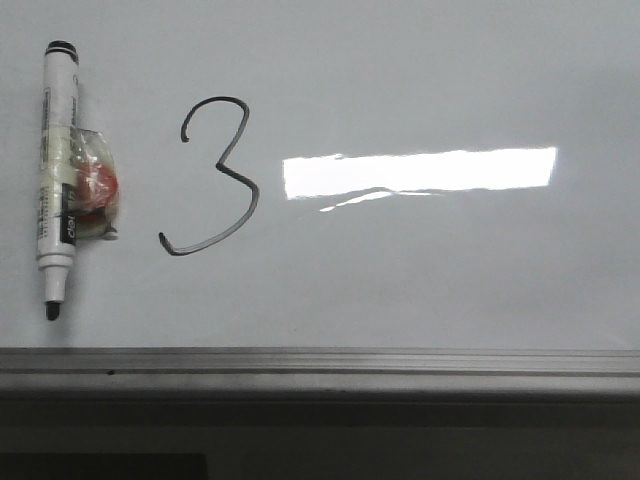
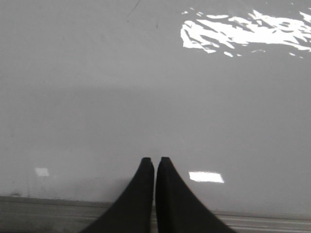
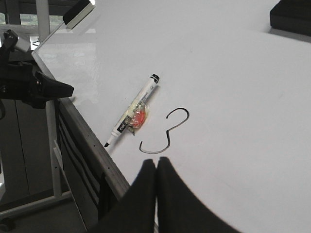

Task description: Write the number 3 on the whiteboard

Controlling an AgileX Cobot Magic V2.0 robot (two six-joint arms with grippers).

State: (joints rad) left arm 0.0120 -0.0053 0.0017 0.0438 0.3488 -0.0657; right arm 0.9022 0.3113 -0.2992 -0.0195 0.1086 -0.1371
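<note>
Whiteboard (image 1: pixel 420 80): glossy, pale grey-white, lying flat and filling the front view, with a bright rectangular light reflection (image 1: pixel 420 172) right of centre and a grey metal rail (image 1: pixel 320 362) along the near edge. Number 3 (image 1: pixel 212 177) drawn in thin dark line on the left half of the board, between marker and reflection; angular at the waist, hooked at both ends, a little over half as tall as the marker. Marker (image 1: pixel 55 180) just left of the digit, apart from it, lying parallel to its height: white barrel, black cap end away from the rail, bare dark tip pointing toward the rail. Wrapped at mid-barrel with a crumpled clear plastic wad (image 1: pixel 92 185) showing orange-red inside; contents too small to tell. Printed label on the barrel unreadable.

Seen from the right wrist: same digit and marker near the board's edge, a perforated metal frame leg (image 3: pixel 54 160) below, dark floor beyond, a black arm part (image 3: pixel 29 85) off the board's side, and a dark block (image 3: pixel 290 17) cut off at the far corner. Right gripper (image 3: pixel 156 161) black, smooth, tapered, jaws pressed together with nothing between, above the board near the digit.

Seen from the left wrist: bare board, broken glare patches, rail at the near edge. Left gripper (image 2: pixel 154 160) likewise black and tapered, jaws all but touching, empty.
</note>
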